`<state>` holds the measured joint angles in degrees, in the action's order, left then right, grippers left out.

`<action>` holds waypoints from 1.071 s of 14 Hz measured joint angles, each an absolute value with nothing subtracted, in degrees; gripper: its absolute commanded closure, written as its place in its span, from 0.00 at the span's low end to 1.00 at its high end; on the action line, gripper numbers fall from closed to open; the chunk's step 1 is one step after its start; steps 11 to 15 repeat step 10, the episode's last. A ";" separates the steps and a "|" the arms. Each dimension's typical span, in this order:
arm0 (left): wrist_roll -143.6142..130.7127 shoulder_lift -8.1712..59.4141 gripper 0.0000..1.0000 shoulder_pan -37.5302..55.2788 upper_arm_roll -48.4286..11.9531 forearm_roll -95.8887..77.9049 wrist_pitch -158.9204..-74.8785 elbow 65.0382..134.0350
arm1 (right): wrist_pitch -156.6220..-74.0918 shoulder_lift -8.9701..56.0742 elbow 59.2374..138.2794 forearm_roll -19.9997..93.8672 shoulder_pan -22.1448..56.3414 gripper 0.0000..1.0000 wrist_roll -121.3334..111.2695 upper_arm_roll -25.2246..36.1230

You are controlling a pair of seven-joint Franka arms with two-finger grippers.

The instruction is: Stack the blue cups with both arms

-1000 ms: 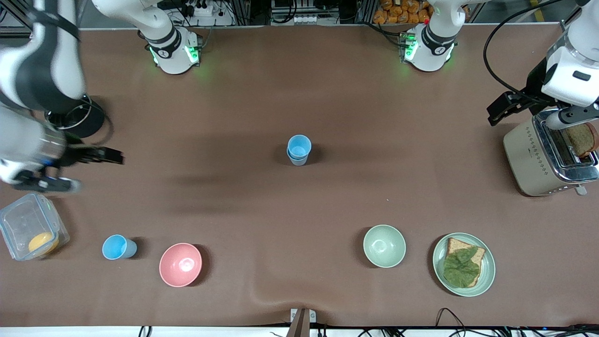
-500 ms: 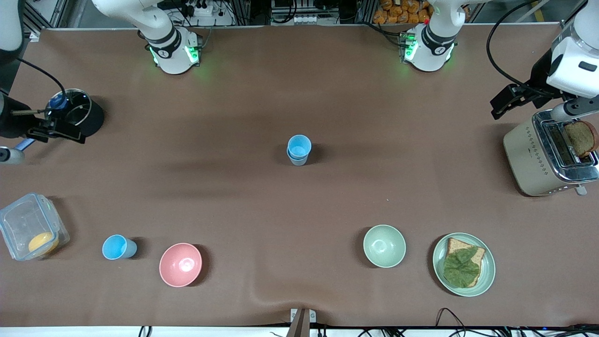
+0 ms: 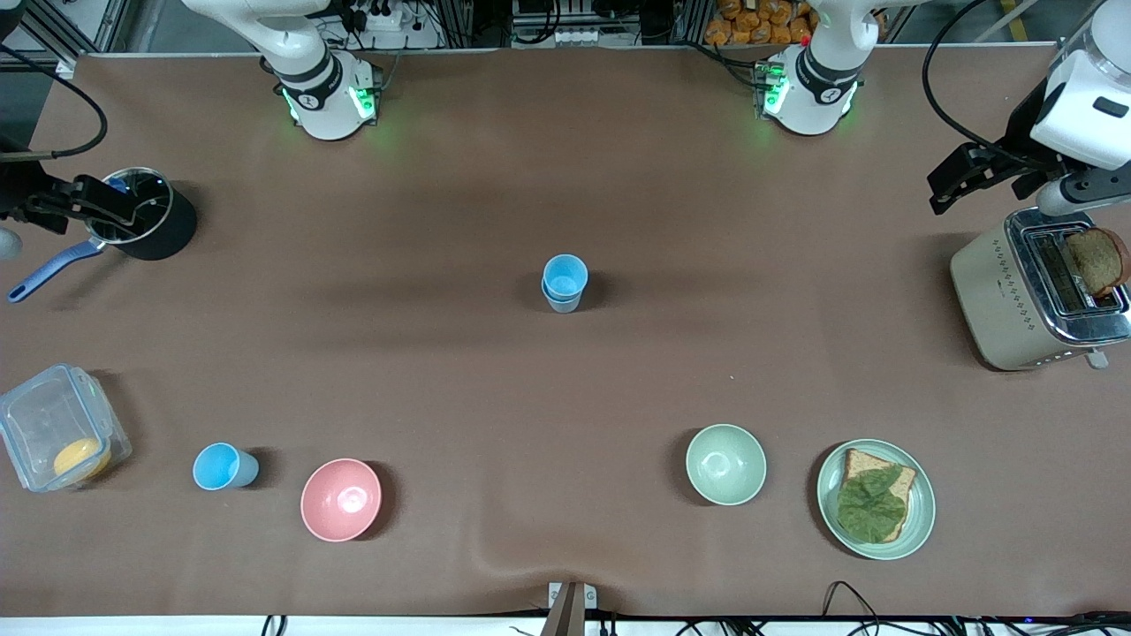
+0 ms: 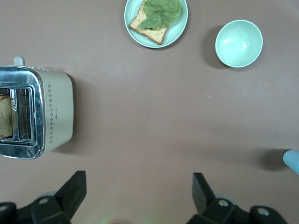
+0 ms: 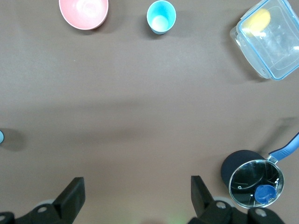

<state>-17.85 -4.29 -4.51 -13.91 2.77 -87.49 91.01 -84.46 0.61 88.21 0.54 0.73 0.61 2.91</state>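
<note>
**Two cups nested mid-tabletop, one cup loose, both arms raised at the table ends**

Stacked blue cups (image 3: 565, 282): two nested, upright, at the middle of the brown tabletop (image 3: 565, 397), well apart from everything else. An edge of the stack shows in the left wrist view (image 4: 292, 161).

Single blue cup (image 3: 223, 466): upright, alone, near the front camera toward the right arm's end, just beside the pink bowl (image 3: 341, 499) and not touching it. It stands between that bowl and the clear lidded container (image 3: 58, 438), which holds something yellow. Same layout in the right wrist view: cup (image 5: 161, 17), bowl (image 5: 83, 12), container (image 5: 272, 37).

Right gripper (image 3: 88, 201): up in the air over the black pot with blue handle (image 3: 146, 226). Fingers (image 5: 72, 196) released, spread wide, holding nothing. A small blue knob sits on the pot's glass lid.

Left gripper (image 3: 959, 177): in the air over the tabletop just beside the toaster (image 3: 1029, 296), at the left arm's end. Fingers (image 4: 74, 191) spread wide, empty. A bread slice (image 3: 1096, 261) stands in one toaster slot.

Pale-green bowl (image 3: 725, 464) and the green plate (image 3: 919, 503) with toast and a leaf sit near the front camera, toward the left arm's end.
</note>
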 measured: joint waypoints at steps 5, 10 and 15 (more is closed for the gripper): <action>-15.62 -4.24 0.00 -4.42 -13.91 2.76 -87.20 91.02 | -84.73 0.62 88.37 0.53 -4.98 0.00 0.59 -2.35; -11.16 -3.40 0.00 -4.44 -13.66 0.72 -86.89 91.06 | -84.77 0.62 88.38 0.53 -5.01 0.00 0.59 -2.93; -11.16 -3.40 0.00 -4.44 -13.66 0.72 -86.89 91.06 | -84.77 0.62 88.38 0.53 -5.01 0.00 0.59 -2.93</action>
